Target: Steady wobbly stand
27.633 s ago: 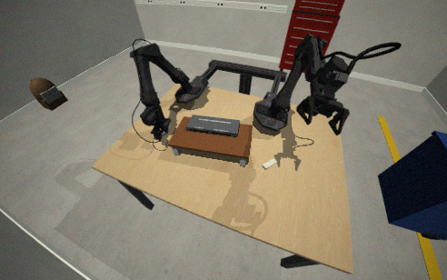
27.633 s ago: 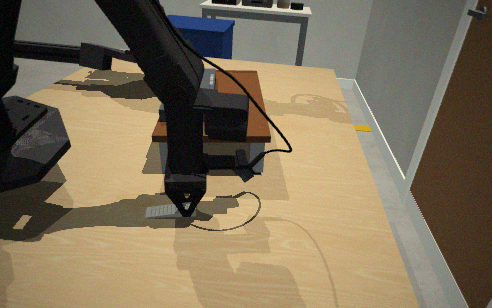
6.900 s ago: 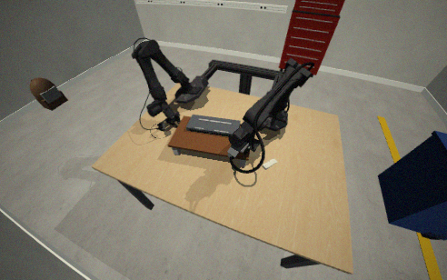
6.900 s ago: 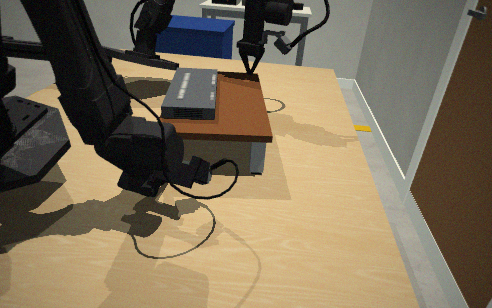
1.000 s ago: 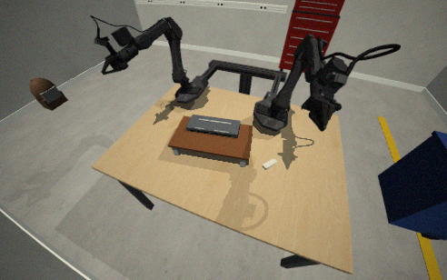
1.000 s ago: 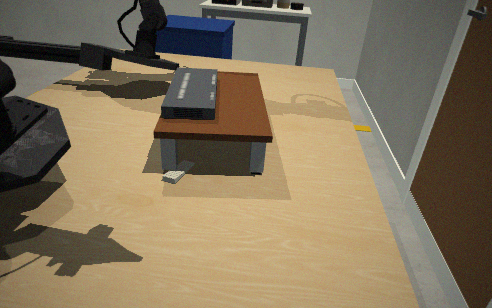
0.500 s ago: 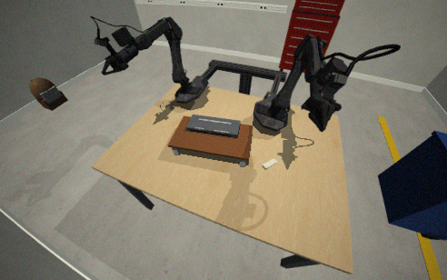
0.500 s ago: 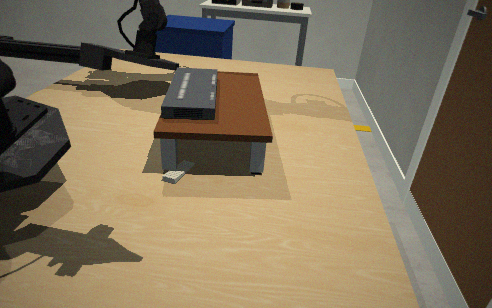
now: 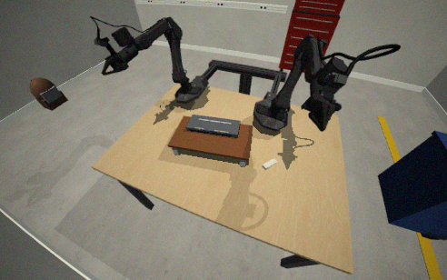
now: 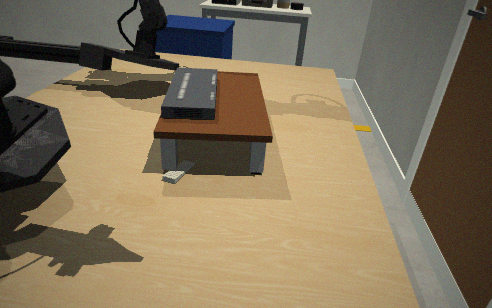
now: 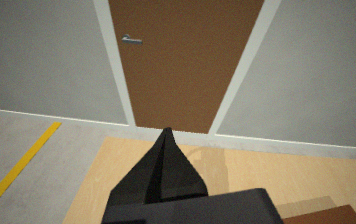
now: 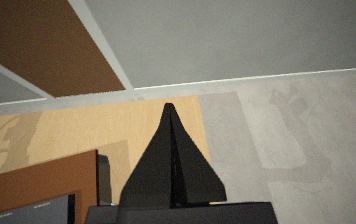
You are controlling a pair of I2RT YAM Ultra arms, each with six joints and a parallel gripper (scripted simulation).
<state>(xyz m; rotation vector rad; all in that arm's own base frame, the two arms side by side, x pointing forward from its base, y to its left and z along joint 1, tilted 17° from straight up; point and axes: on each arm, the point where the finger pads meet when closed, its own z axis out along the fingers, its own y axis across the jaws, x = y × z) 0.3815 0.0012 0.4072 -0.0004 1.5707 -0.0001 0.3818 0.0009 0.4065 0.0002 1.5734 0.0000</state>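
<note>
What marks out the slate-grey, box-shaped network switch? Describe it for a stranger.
On the pale wooden table, find the low reddish-brown stand with grey legs. The slate-grey switch lies flat on top, toward the arm bases. Unlike the stand, it has pale strips along its upper face.

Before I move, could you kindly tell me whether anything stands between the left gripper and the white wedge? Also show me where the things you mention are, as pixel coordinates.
Nothing visible does: in the top view, no object stands between the left gripper (image 9: 322, 128) (image 11: 168, 129) and the white wedge (image 9: 270, 164) (image 10: 173, 176).

Switch (image 10: 190, 95) — atop brown stand (image 10: 240, 107)
</note>
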